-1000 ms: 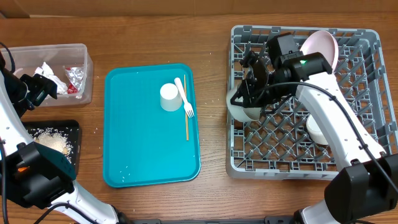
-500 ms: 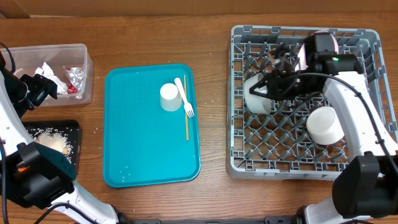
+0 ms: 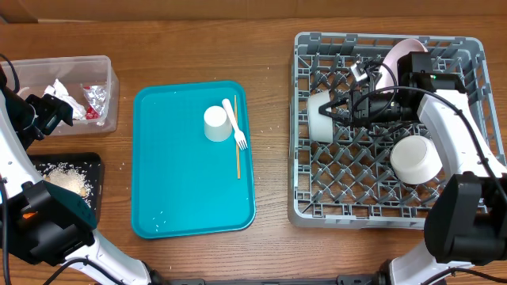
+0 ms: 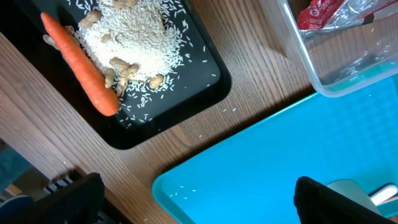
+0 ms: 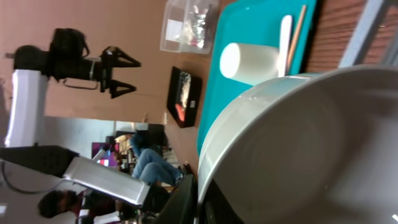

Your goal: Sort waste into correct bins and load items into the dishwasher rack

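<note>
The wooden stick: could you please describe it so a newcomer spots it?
Find the teal tray in the middle of the table. Near its right edge, beside a white cup and white fork, lies the wooden stick: thin, straight and tan, unlike its white neighbours.

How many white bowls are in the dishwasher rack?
2. The left bowl, tipped on its side, is gripped by the right hand centre-left in the dishwasher rack; the right bowl sits near its right edge. None seems hidden.

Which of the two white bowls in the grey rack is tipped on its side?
The bowl nearer the teal tray, held on edge by the right tool; the other bowl lies flat.
</note>
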Motion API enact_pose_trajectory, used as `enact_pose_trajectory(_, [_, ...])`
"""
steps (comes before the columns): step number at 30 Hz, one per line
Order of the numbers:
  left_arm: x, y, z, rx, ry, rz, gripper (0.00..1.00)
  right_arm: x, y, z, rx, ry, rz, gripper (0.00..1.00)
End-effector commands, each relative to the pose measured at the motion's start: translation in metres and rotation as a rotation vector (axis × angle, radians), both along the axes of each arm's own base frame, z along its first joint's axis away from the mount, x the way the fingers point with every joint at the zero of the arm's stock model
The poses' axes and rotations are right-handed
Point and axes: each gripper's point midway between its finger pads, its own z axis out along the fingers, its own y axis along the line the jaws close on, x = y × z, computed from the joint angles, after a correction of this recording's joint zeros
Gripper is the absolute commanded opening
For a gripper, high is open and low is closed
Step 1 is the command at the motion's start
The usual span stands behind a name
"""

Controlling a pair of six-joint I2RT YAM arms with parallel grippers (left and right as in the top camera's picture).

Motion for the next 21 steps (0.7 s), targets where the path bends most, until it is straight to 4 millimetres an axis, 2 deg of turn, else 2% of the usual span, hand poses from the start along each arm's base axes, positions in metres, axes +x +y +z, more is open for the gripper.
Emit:
enact_pose_trajectory(1, [0.0,0.001,0.013,0.032,-0.028,0.017,1.0,-0.001,0.002,0.004,0.034,-0.014,0.01,0.08])
enact_pose_trajectory(8, [0.0,0.001,0.013,0.032,-0.028,0.017,1.0,0.003,-0.01,-0.013,-0.075,-0.006,-0.019,0.08])
enact_pose_trajectory(21, [0.0,0.001,0.013,0.032,-0.028,0.017,1.0,0.013,-0.025,-0.019,-0.036,0.008,-0.063,0.08])
